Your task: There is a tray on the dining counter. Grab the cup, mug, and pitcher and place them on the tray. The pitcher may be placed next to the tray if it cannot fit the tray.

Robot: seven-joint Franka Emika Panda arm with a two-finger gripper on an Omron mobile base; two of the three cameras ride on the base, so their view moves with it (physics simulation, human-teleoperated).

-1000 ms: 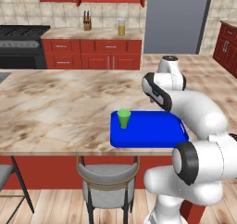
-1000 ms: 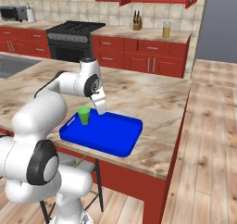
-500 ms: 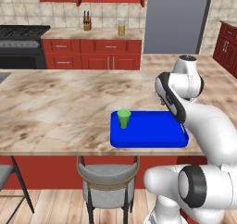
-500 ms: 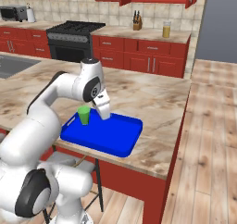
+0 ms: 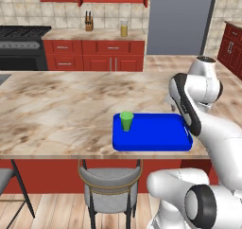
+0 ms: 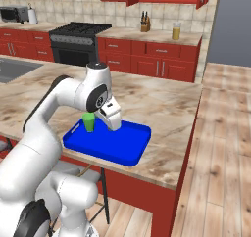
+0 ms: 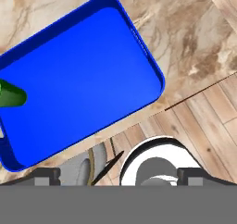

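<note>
The bright blue tray [image 5: 156, 137] lies on the dining counter [image 5: 56, 114] near its front edge. On the tray's left end the green cup [image 5: 126, 121] stands upright, alone. My gripper [image 6: 116, 127] hangs just right of the cup [image 6: 88, 122], above the tray [image 6: 122, 143], with its jaws wide apart and nothing between them. In the hand view the gripper [image 7: 119, 174] looks down on the tray [image 7: 92, 75], with the cup [image 7: 11, 94] at the left edge. The pitcher [image 5: 124, 29] of orange liquid stands on the far wall counter. The mug is out of view.
A grey-seated stool [image 5: 109, 180] stands under the counter's front edge below the tray. On the wall counter a knife block [image 5: 88, 23] sits left of the pitcher [image 6: 176, 31]. A black stove [image 5: 21, 39], a grey fridge [image 5: 182, 20] and a sink [image 6: 14, 67] ring the room.
My arm has swung to the right, away from the cup and across the tray. The cup stays put on the tray. The jaws have stayed open.
</note>
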